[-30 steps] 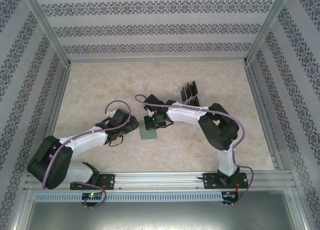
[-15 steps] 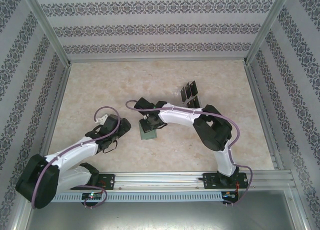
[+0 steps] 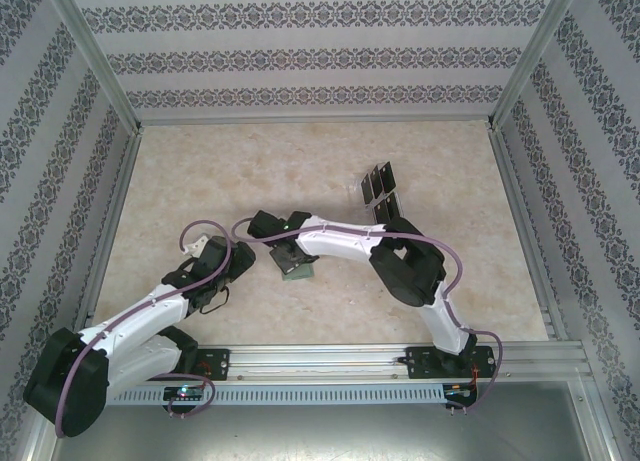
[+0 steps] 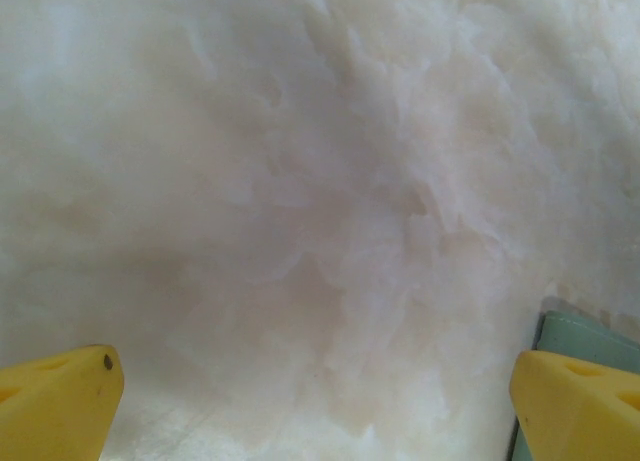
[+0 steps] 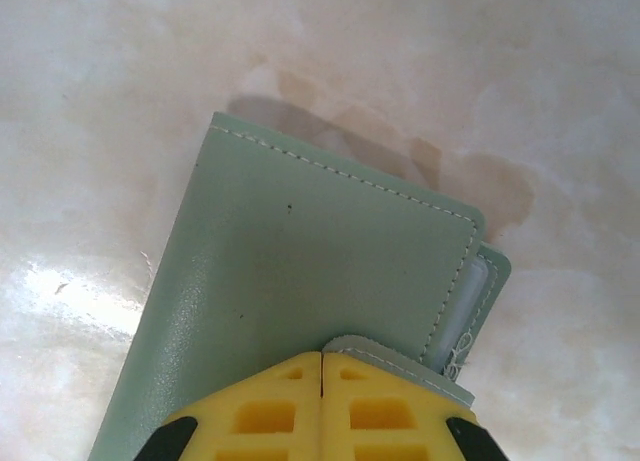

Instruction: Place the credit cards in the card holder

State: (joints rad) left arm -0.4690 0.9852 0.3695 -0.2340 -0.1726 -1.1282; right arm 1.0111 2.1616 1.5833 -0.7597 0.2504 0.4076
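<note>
1st, nearest the near edge of the table, found the left gripper spread as wide as could be. Held nothing and hung low over bare surface, with a corner of the card holder just beside the finger at the right of the wrist view.

Farther in, about mid-table, saw the right gripper closed tight, tips together over the middle of the card holder, which lay flat and askew. Noted a stitched flap right at the tips, but could not tell whether nipped between them or merely pressed down.

Beyond, toward the far right corner, made out the credit cards standing in what looked like 2 short rows, well apart from the holder.

Judged the step to be opening or bracing the soft case. Called for a hold on the top cover alone, raised slowly, with the left gripper brought in to pin the lower layer. Risked dragging the whole case otherwise.
</note>
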